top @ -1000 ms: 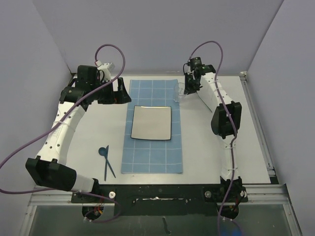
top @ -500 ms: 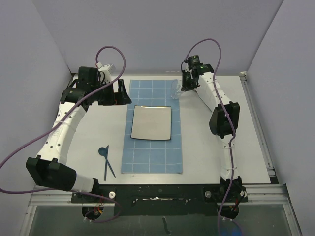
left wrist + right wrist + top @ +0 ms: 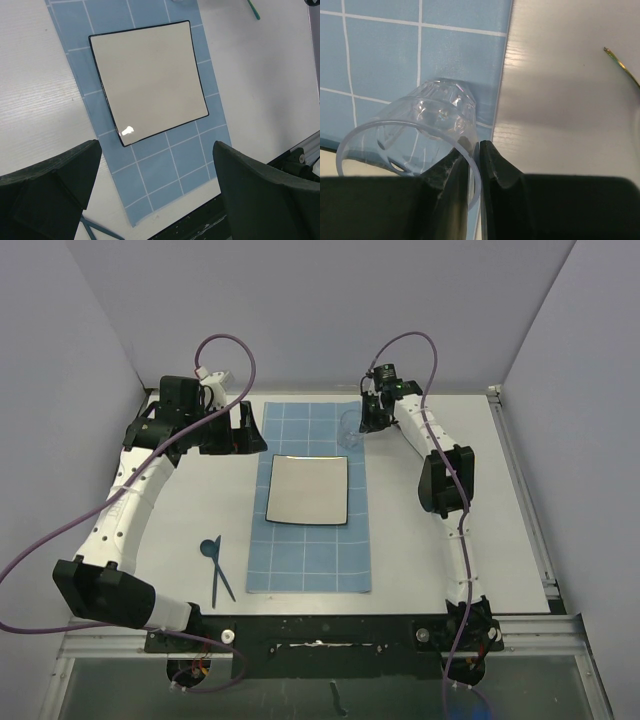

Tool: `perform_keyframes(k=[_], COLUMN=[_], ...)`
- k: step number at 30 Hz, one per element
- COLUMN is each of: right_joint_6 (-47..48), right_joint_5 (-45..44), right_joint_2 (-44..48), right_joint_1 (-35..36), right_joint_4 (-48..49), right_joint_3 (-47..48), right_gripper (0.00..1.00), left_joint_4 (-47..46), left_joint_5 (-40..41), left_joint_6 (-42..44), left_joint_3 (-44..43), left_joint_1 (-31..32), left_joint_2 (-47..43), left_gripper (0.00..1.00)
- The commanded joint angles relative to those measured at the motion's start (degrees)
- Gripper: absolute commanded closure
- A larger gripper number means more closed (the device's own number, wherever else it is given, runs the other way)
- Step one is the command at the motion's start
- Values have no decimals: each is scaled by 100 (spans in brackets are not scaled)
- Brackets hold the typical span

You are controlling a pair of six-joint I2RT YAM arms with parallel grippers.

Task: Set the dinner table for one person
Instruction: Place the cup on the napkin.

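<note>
A glossy sheen is shown by the square black-rimmed plate. The clear faceted plastic cup is seen as smooth only towards the rim.

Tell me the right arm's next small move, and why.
Probably open the fingers and let go of the clear cup on the blue mat. The right gripper has its fingers shut on the rim, and the cup looks to be resting on the mat's far right corner, beyond the plate.

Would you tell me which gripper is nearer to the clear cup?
Right. The right gripper pinches the rim of the clear cup; the open left gripper sits across the blue mat, apart from it.
</note>
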State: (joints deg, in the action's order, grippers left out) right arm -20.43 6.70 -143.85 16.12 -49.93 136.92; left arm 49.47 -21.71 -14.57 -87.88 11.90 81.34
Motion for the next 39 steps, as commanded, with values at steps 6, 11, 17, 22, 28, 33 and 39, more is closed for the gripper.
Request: perform_keyframes(k=[6, 11, 17, 22, 28, 33, 39], right_joint_6=[-183, -242, -214, -241, -243, -234, -233], right_joint_5=[262, 327, 293, 365, 422, 446, 517], right_joint_2=[162, 210, 367, 441, 446, 471, 529], right_joint_1=[72, 64, 55, 25, 18, 1, -56], right_joint_4=[481, 503, 543, 564, 524, 464, 351], right_joint_3=[-163, -295, -432, -465, -380, -273, -40], right_gripper=[50, 31, 29, 29, 28, 27, 27], left_joint_4=[-318, -359, -398, -424, -430, -413, -461], left_joint_5=[-144, -166, -193, -202, -193, -182, -186], left_joint_6=[51, 34, 9, 0, -27, -27, -21], left_joint_3=[61, 125, 154, 216, 273, 264, 276], left_joint_1=[-21, -22, -22, -21, -23, -25, -21], left_joint_2=[-106, -118, -143, -163, -230, -247, -228], left_gripper=[5, 5, 5, 5, 5, 5, 5])
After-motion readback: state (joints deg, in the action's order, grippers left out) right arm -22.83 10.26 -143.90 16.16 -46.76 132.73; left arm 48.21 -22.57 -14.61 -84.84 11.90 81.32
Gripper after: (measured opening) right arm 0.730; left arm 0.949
